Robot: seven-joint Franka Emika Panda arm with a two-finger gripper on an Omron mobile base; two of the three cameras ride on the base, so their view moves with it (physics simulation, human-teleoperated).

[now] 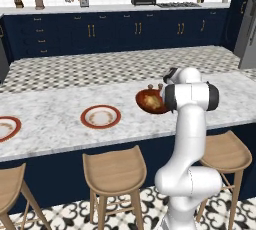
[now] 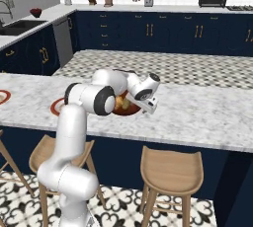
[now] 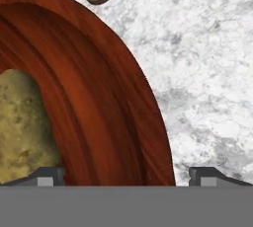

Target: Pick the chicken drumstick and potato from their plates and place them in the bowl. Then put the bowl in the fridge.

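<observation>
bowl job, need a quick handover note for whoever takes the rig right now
End effector: open, fingers straddling the bowl's rim, one tip inside the bowl, one outside over the counter. Nothing gripped yet.
Bowl: on the marble island counter, right in front of the arm.
Potato: already inside the bowl. Golden-brown food also shows in the bowl from the left base view, likely the drumstick, but it is too small to be sure.
Plates: both bare, one left of the bowl, the other at the far left edge.
Fridge: far right, beyond the island.
Left: close on the rim, lift the bowl, carry it into the fridge.
</observation>
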